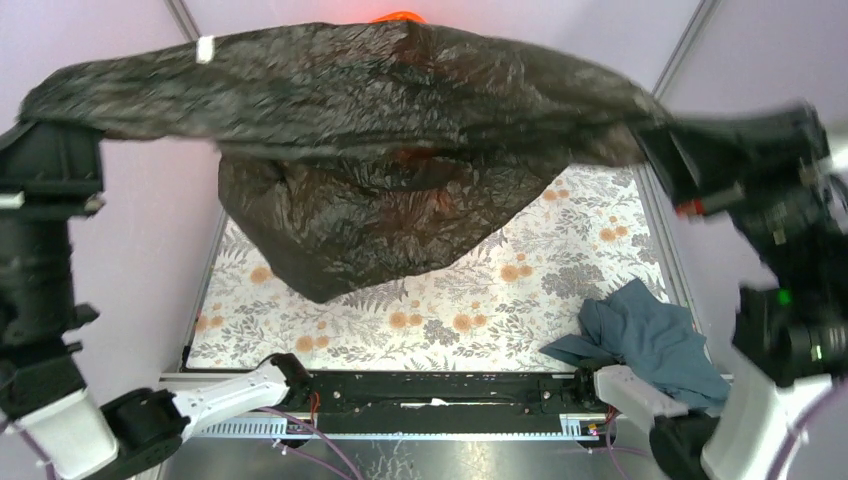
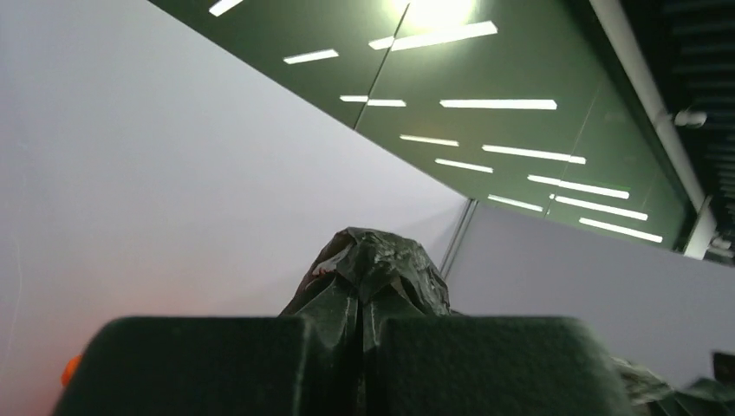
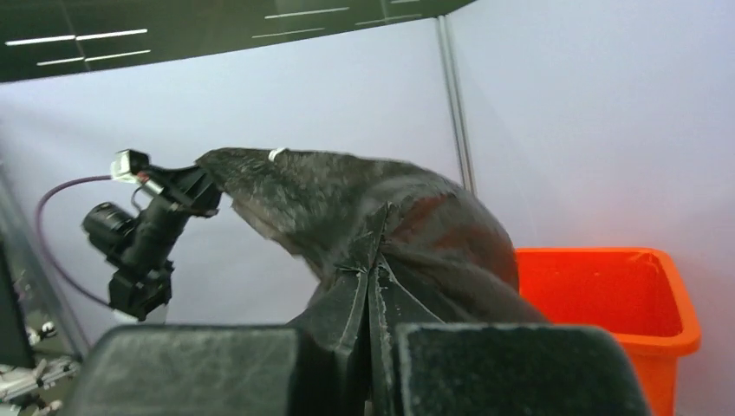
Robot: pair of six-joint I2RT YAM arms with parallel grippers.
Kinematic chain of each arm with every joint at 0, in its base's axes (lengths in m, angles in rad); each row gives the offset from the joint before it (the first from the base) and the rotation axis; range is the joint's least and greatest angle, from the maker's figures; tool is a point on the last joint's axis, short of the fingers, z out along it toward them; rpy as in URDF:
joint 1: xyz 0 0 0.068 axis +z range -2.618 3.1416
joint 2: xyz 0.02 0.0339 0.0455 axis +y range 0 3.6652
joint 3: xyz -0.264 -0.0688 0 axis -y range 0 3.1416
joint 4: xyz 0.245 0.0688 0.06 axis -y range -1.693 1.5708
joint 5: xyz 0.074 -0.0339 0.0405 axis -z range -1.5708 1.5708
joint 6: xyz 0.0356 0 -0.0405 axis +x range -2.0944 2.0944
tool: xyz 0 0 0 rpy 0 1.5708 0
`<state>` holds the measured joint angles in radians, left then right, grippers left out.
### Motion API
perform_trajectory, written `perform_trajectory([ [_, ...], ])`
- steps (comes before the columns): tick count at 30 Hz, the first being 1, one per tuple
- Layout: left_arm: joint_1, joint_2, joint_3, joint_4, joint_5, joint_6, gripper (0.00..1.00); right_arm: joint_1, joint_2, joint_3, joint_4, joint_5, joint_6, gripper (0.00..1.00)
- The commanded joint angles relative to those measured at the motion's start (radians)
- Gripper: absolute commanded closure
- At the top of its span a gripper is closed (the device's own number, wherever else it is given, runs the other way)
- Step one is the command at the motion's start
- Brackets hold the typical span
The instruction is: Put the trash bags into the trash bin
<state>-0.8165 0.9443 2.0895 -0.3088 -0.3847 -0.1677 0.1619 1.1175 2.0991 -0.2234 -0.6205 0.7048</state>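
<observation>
The black glossy trash bag [image 1: 380, 130] hangs stretched wide across the top view, high above the table. My left gripper [image 1: 45, 125] is shut on its left end; the left wrist view shows bunched film [image 2: 374, 269] pinched between my fingers. My right gripper [image 1: 665, 140] is shut on its right end, with film [image 3: 381, 251] pinched there too. The bag's middle sags down over the orange trash bin [image 3: 615, 299], of which only a sliver of rim [image 1: 398, 16] shows at the top of the top view.
A grey-blue cloth [image 1: 650, 335] lies at the table's right front corner. The floral tabletop [image 1: 500, 290] shows below the bag. Pale walls stand close on both sides. The left arm [image 3: 143, 234] shows in the right wrist view.
</observation>
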Motion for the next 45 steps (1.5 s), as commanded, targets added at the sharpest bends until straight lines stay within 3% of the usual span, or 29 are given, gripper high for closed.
perform_trajectory([
  [1,-0.001,-0.103,-0.220,0.032,-0.071,-0.043,1.00,0.002,-0.129,-0.341,0.008,0.040,-0.018,1.00],
  [4,-0.003,-0.173,-0.444,-0.127,-0.185,-0.141,1.00,0.002,-0.253,-0.688,-0.031,0.026,-0.037,1.00],
  [7,-0.002,-0.252,-0.675,-0.250,-0.106,-0.256,1.00,0.002,-0.363,-0.967,-0.102,0.059,-0.074,1.00],
  [10,-0.001,-0.283,-0.760,-0.280,-0.042,-0.322,1.00,0.002,-0.447,-1.070,-0.181,0.115,-0.109,1.00],
  [12,-0.003,-0.256,-0.706,-0.242,0.015,-0.306,1.00,0.002,-0.446,-1.014,-0.220,0.147,-0.145,1.00],
  [14,-0.003,-0.170,-0.528,-0.183,0.131,-0.258,1.00,0.002,-0.386,-0.870,-0.253,0.154,-0.184,1.00],
  [19,-0.001,0.211,0.227,-0.140,0.517,-0.214,1.00,0.002,-0.179,-0.231,-0.337,0.167,-0.257,1.00],
  [21,-0.001,0.296,0.406,-0.057,0.597,-0.254,1.00,0.002,-0.135,-0.029,-0.324,0.174,-0.261,1.00],
  [22,0.000,0.295,0.411,0.003,0.593,-0.259,1.00,0.002,-0.129,0.022,-0.308,0.177,-0.259,1.00],
  [24,0.001,0.219,0.253,0.135,0.526,-0.237,1.00,0.002,-0.144,0.027,-0.266,0.184,-0.258,1.00],
  [26,0.000,0.104,0.029,0.266,0.412,-0.218,1.00,0.002,-0.179,-0.058,-0.247,0.194,-0.259,1.00],
  [28,0.000,0.067,-0.085,0.259,0.331,-0.184,1.00,0.002,-0.201,-0.151,-0.252,0.202,-0.262,1.00],
  [31,0.001,0.074,-0.130,0.186,0.257,-0.172,1.00,0.002,-0.219,-0.235,-0.249,0.195,-0.255,1.00],
  [35,0.000,0.091,-0.167,0.153,0.269,-0.186,1.00,0.002,-0.225,-0.308,-0.220,0.150,-0.238,1.00],
  [45,0.001,0.167,-0.126,0.089,0.342,-0.191,1.00,0.001,-0.174,-0.196,-0.192,0.027,-0.152,1.00],
])
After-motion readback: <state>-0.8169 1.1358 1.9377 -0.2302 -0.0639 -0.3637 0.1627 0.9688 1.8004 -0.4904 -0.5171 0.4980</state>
